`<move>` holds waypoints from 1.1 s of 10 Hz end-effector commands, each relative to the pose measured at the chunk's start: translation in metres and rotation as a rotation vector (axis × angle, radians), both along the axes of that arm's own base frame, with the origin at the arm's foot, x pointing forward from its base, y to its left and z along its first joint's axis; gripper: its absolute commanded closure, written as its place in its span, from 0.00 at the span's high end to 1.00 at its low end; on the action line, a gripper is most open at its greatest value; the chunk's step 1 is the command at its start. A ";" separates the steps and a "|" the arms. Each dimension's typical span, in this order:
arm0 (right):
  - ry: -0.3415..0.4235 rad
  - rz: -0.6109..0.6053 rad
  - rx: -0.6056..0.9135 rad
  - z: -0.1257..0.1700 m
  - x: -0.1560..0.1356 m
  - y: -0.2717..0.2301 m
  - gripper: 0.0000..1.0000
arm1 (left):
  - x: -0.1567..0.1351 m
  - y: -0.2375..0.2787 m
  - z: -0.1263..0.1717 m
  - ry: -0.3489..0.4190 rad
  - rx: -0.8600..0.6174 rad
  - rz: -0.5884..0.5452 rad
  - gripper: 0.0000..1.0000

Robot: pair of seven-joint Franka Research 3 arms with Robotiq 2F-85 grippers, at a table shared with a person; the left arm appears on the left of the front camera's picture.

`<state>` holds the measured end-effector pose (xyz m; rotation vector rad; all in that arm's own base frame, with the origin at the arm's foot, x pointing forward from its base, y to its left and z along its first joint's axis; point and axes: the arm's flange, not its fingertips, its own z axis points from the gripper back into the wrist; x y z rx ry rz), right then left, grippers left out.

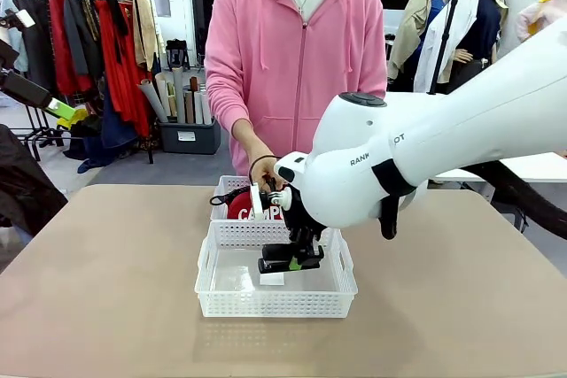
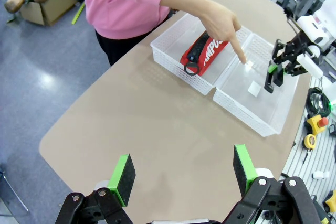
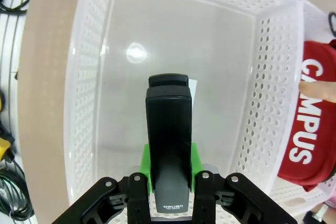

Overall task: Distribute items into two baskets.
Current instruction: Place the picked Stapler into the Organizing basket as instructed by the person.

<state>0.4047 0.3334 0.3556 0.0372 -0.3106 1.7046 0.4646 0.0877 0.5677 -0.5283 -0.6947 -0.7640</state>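
- Your right gripper (image 3: 169, 182) is pinching the black stapler (image 3: 168, 140) between its green pads, with the stapler's length running forward from the fingers.
- In the front view that gripper (image 1: 301, 258) holds the stapler (image 1: 282, 260) inside the near basket (image 1: 217, 300), above its translucent floor; contact with the floor cannot be confirmed.
- Just beyond the gripper, the far basket (image 1: 227, 185) sits edge to edge with the near one and contains the red pouch (image 3: 310, 129) with white lettering.
- The person's hand (image 2: 223, 24) reaches over the far basket, its index finger pointing toward the near basket.
- Your left gripper (image 2: 184, 174) stands spread wide with nothing between its pads, high over the table (image 2: 147, 124), well apart from the baskets.
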 end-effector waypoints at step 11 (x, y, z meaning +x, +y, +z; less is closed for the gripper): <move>0.095 -0.068 0.004 -0.024 0.021 0.006 0.17 | -0.001 -0.001 0.001 -0.004 -0.001 0.001 0.97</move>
